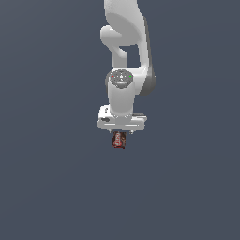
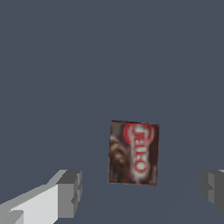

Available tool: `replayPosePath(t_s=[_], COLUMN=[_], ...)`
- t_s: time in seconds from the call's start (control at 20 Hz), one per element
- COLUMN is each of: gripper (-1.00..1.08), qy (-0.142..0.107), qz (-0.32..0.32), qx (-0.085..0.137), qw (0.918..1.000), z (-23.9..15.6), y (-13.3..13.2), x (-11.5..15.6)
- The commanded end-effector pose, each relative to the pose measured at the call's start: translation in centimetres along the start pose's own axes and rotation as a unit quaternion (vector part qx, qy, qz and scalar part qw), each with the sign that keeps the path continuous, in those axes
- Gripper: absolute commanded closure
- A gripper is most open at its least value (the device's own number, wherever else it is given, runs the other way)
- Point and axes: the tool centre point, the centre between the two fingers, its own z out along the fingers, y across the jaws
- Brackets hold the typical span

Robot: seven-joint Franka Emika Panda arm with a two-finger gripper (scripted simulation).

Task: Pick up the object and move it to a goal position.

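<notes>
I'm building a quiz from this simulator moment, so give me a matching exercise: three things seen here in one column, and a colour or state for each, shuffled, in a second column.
Column 1
1. the box
2. the gripper
3. the floor

Column 2
A. plain slate blue, nothing printed on it
B. open, grey fingertips spread wide apart
C. dark brown with a red and white label

Pairs: 1-C, 2-B, 3-A. In the wrist view the box lies between the fingertips, touched by neither.
</notes>
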Motion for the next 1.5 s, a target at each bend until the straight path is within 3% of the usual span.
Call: replayPosePath(t_s=[0.0, 1.45], gripper=[-0.92, -0.92], qy=[0.001, 0.003], qz=[0.011, 0.036], qx=[-0.001, -0.003], qw=[0.9999, 0.9993], z=[1.8, 10.6], y=[0.3, 1.1], x=[-0.4, -1.4])
